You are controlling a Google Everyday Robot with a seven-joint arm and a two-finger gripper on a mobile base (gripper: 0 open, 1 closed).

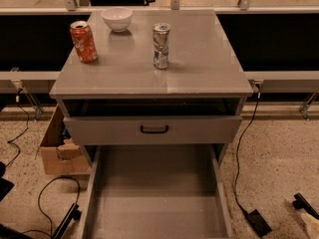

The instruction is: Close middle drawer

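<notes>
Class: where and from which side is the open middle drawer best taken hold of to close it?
Likely its front end, below the picture's edge, from the front: the middle drawer juts straight out toward the camera. The hand sits low right.

Middle drawer (154, 198) pulled far out, its front beyond the frame's bottom edge. Top drawer (199, 129) slightly ajar above it. On the cabinet top (209, 59): orange soda can (83, 42), white bowl (117, 19), silver can (161, 46). Gripper (303, 204) at the lower right edge, well apart from the drawer.
</notes>
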